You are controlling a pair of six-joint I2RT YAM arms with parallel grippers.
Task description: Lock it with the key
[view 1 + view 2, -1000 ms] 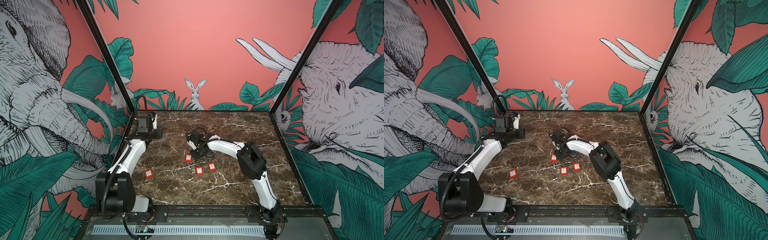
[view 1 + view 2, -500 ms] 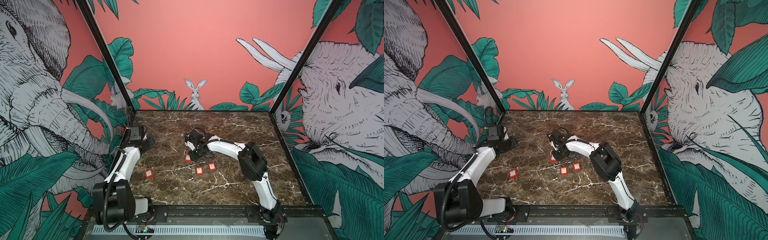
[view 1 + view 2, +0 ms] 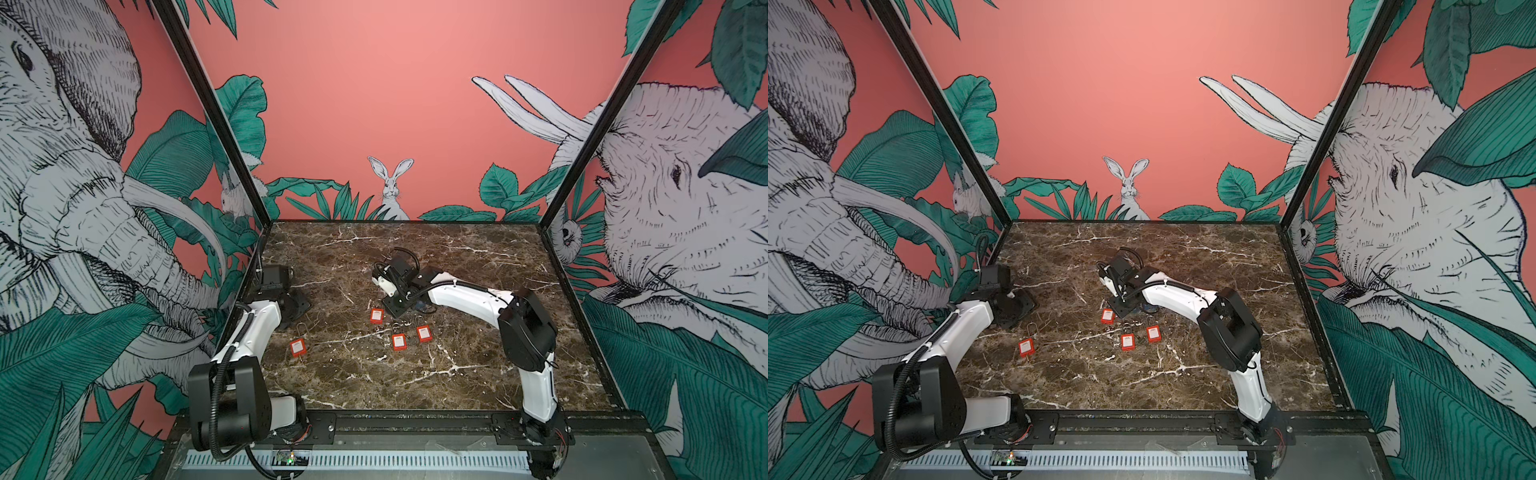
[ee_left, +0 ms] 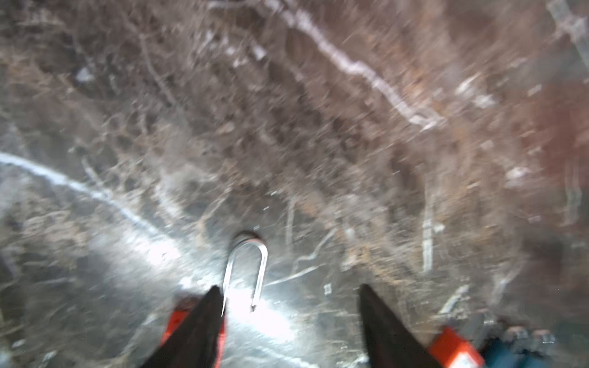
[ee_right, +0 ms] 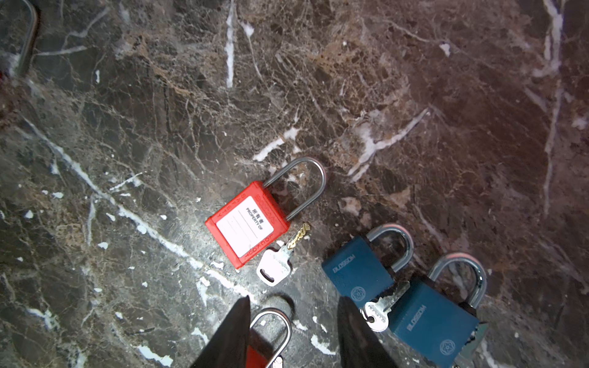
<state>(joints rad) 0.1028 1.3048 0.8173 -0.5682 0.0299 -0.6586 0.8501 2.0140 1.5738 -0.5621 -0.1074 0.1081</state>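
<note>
A: Left gripper wide, empty, near the outlying red padlock by the bench's left edge. Right gripper apart, empty, mid-bench.
B: Silver key lies loose just beside the central red padlock. Flat on marble: a pinch may skate it into the blue padlocks.

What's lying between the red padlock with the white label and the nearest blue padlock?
A key with a silver head and brass blade, close beside the red padlock, apart from the blue padlock. The right wrist view shows it.
</note>
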